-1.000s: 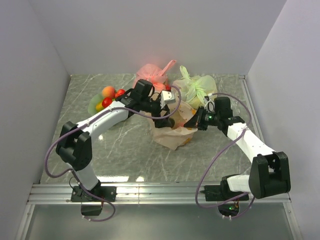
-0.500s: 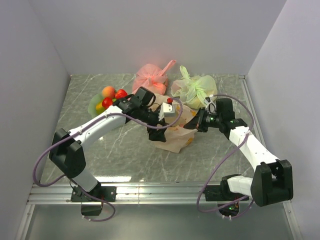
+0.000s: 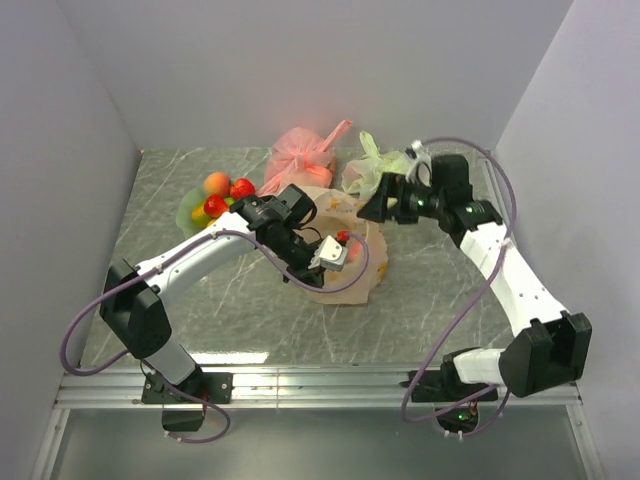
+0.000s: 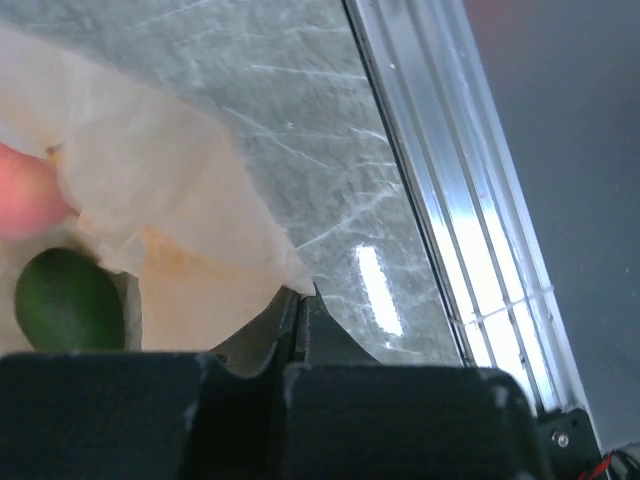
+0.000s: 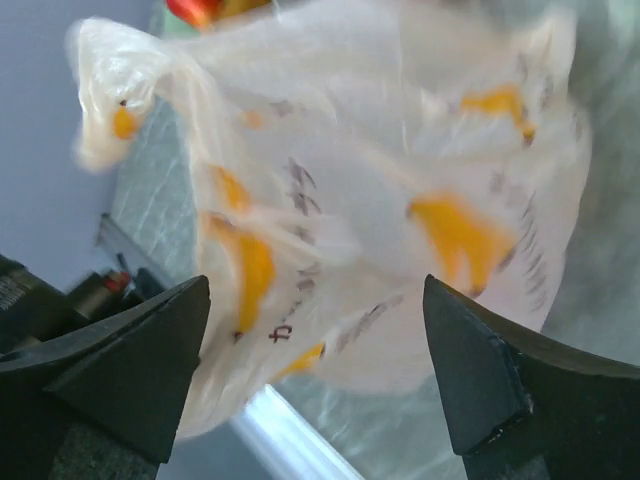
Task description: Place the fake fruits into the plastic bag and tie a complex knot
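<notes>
Plastic bag (image 3: 362, 262) sits on the table (image 3: 230, 300), and we see its near-left edge pinched in the clamped left gripper (image 4: 300, 300), while the right gripper (image 5: 315, 290), jaws spread wide and empty, hangs apart at its far-right side, so left is nearer.

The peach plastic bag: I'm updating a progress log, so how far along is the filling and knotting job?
Done: at least a green fruit sits inside the plastic bag. In hand: the left gripper is shut on the bag's edge; the right gripper hangs open, clear of it. Left: several fruits lie in the green dish, and no knot shows in the handles.
</notes>
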